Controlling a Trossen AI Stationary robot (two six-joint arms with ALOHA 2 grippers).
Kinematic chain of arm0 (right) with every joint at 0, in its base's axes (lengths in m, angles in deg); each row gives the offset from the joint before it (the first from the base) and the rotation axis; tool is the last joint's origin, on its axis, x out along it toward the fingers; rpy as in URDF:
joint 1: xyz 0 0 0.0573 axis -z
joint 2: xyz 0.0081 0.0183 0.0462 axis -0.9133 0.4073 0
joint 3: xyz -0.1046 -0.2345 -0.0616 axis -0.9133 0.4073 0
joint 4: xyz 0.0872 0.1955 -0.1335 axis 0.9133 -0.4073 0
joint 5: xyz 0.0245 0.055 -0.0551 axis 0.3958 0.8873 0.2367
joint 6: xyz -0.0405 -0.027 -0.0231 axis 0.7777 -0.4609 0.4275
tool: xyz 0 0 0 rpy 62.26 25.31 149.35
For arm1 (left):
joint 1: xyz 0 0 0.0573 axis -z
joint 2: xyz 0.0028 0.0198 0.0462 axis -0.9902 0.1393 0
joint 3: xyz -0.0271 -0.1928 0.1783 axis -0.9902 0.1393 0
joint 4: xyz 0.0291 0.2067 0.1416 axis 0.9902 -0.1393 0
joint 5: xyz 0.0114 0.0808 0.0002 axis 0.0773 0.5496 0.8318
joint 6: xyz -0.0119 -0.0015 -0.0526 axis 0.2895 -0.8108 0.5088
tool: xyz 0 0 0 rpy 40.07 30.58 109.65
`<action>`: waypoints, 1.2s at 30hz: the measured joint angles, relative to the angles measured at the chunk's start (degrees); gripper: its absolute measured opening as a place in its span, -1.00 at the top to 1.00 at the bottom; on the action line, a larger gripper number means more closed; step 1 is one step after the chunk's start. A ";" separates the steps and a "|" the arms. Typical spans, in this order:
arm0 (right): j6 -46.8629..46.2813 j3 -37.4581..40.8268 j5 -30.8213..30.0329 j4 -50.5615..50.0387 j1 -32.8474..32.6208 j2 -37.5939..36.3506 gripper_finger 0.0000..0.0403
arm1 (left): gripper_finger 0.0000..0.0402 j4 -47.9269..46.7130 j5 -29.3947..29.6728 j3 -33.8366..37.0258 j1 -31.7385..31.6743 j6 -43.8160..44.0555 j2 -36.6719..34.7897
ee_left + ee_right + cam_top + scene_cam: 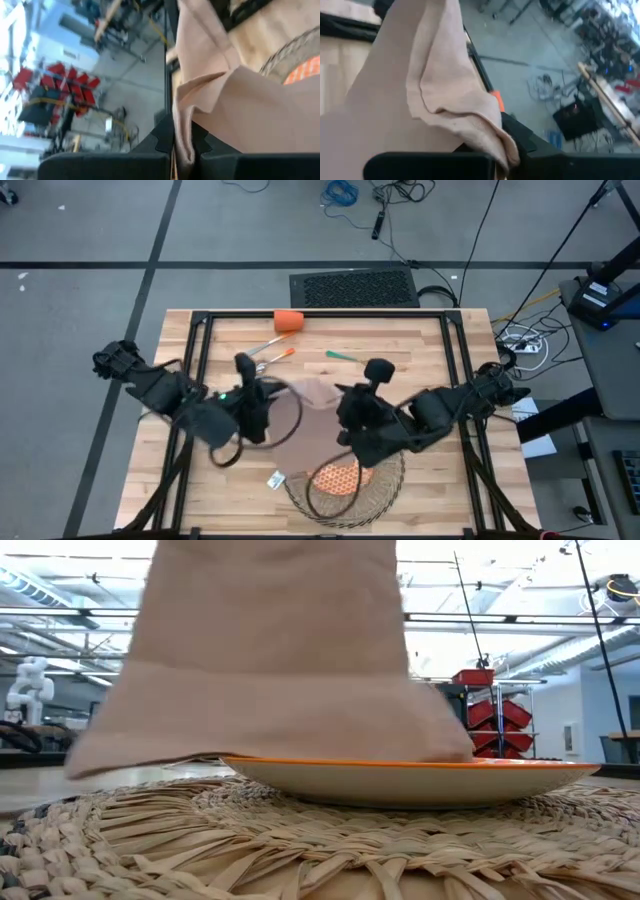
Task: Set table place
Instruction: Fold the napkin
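Grey floor [90, 240] around the bench, crossed by dark tape lines. Black vent grille [353, 287] on the floor just past the far edge. Blue cable coil [341, 192] and loose black cables [395, 220] farther out. White power strip [521, 340] with plugs off the right side, near a black case [598, 295]. Small white tag [275, 478] lies on the wood near the front. Red bin rack [497, 720] and a white robot arm [28, 685] stand in the room behind.

L gripper [182, 150] pinching beige napkin [250, 110]; plate [305, 70] behind.
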 joint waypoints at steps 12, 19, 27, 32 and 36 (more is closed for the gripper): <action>-3.17 5.77 7.64 -4.16 9.57 -0.09 1.00 | 1.00 2.60 -11.97 12.05 -15.24 0.49 0.02; -2.75 18.60 9.43 0.94 13.37 -1.36 1.00 | 1.00 7.66 -18.67 22.05 -21.21 -0.85 -0.04; -2.04 43.19 11.61 20.10 17.20 -15.72 1.00 | 1.00 21.60 -27.67 32.01 -27.05 -5.44 -3.84; 2.59 54.77 18.64 33.97 19.04 -21.71 1.00 | 1.00 27.70 -32.59 36.87 -30.83 -7.22 -4.65; 3.04 61.64 24.09 38.70 20.24 -21.58 1.00 | 1.00 31.07 -37.96 41.44 -33.10 -7.31 -4.65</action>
